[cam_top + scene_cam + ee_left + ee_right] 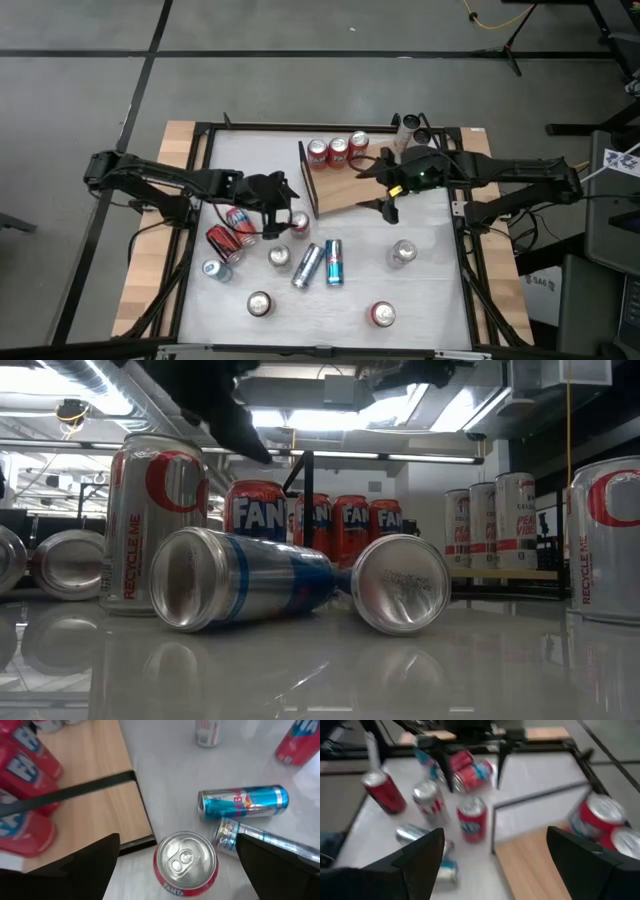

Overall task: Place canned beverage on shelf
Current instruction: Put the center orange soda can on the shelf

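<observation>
The shelf [345, 190] is a light-brown board lying flat on the white table, with a dark upright rail [308, 180] along its left edge. Three red cans [338, 150] stand on its far end. A red canned beverage [298, 222] stands upright on the table just off the shelf's near left corner [145, 840]. My left gripper [283, 205] hovers open above this can [186, 860], one finger on either side and clear of it. My right gripper [376, 190] hangs open over the shelf [540, 865], with nothing between its fingers.
A blue can [334, 262] and a silver-blue can [307, 265] lie on their sides near the table's middle. Two red cans [230, 232] lie at the left. Several silver and red cans stand toward the near edge [382, 314]. More items [410, 125] stand at the far right.
</observation>
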You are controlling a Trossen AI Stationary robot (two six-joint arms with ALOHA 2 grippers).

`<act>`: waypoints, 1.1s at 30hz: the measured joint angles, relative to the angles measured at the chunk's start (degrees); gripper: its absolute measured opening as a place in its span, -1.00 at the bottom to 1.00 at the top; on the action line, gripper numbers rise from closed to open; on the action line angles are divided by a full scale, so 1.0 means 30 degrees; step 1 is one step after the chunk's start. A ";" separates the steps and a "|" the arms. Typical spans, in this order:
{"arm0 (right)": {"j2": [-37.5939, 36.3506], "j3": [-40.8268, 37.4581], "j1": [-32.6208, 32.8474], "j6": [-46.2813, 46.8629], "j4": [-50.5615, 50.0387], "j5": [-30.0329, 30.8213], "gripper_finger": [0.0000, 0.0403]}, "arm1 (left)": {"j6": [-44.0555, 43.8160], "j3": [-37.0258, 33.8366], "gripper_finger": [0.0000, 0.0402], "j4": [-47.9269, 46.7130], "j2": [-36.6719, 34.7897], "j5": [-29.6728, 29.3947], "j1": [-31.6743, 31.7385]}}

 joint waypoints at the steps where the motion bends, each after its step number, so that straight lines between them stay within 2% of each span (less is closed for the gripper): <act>1: 0.0193 0.0004 0.0000 0.0009 0.0615 -0.0279 0.69 | -0.0040 0.0001 0.94 -0.0299 -0.0422 -0.0003 0.0001; 8: 0.2404 0.0441 0.0000 -0.0105 0.3058 -0.1398 0.69 | -0.0918 0.0023 0.94 -0.2029 -0.2840 -0.0017 0.0001; 14: 0.4925 0.2576 0.0007 -0.1387 0.2959 -0.1868 0.69 | -0.1079 0.0001 0.94 -0.3351 -0.4059 -0.0017 -0.0006; 24: 0.8742 0.6672 0.0015 -0.3170 0.0529 -0.3271 0.69 | -0.1099 0.0001 0.94 -0.3740 -0.4345 -0.0112 -0.0006; 33: 1.0906 0.7709 0.0015 -0.4063 0.0851 -0.3330 0.69 | -0.2151 -0.0009 0.94 -0.4677 -0.4897 -0.0604 -0.0010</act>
